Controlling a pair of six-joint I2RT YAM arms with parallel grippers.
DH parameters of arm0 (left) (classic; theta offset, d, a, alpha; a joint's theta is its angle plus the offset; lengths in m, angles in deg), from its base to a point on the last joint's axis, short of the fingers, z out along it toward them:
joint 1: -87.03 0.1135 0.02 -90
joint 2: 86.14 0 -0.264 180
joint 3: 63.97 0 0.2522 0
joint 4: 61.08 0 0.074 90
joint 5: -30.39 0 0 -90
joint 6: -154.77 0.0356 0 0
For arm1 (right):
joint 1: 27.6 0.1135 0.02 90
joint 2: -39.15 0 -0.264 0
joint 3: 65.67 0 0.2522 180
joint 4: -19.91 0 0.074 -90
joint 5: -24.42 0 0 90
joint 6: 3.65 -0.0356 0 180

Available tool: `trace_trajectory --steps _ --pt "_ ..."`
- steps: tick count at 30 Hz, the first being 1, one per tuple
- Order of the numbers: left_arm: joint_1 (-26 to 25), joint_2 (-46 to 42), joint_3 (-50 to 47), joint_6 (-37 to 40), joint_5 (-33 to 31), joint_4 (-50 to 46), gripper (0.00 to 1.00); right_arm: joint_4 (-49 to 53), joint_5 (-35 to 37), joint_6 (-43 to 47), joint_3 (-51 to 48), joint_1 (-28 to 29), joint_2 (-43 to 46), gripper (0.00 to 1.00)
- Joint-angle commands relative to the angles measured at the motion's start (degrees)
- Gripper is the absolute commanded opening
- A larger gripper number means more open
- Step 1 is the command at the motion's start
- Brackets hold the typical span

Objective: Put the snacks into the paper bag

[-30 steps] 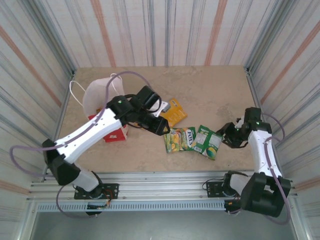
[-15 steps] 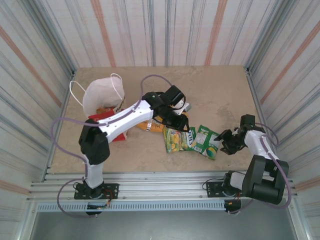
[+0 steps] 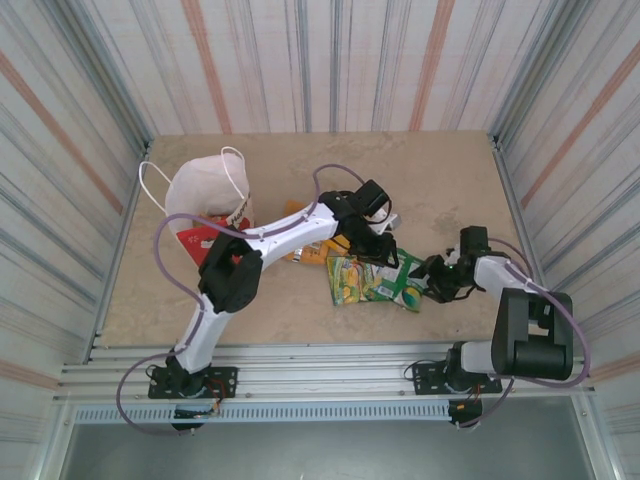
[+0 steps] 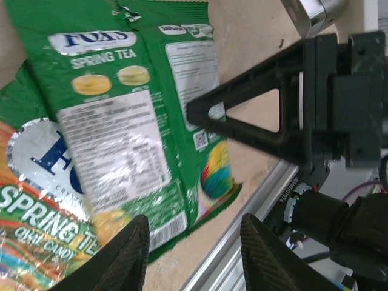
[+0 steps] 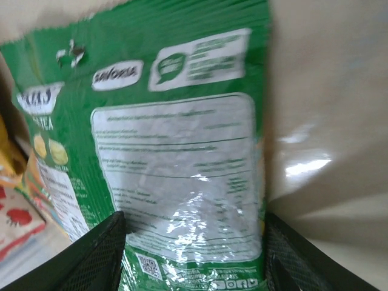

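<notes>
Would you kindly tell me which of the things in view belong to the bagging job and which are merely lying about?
Part of the job:
- paper bag
- green packets
- yellow-green packet
- orange packets

Merely there:
- table
- aluminium rail at the near edge
- striped walls

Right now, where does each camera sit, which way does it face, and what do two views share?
Top external: above and behind the arms, looking down on the table; both arms, bases nearest.
Left wrist: on the left arm, looking down past the left gripper at the snacks; the right gripper too.
Right wrist: on the right arm, looking down between its fingers at one green packet.
Shared: both wrist views show that green packet.
</notes>
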Motion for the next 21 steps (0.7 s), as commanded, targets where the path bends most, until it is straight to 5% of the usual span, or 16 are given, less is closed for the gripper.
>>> trace_trajectory --steps 1,9,21 --pt "-0.27 2.48 3.31 -0.23 -1.34 -2.30 0.43 0.84 -1.17 0.79 3.28 3.28 -1.59 0.61" --pt "0.18 2.85 2.90 2.69 -7.44 -6.34 0.40 4.60 0.98 3.09 2.84 -1.39 1.32 0.63" --pt "1.32 4.71 -0.83 2.91 -7.44 -4.30 0.21 -3.44 -2.09 -0.31 -2.08 -1.46 -0.31 0.62"
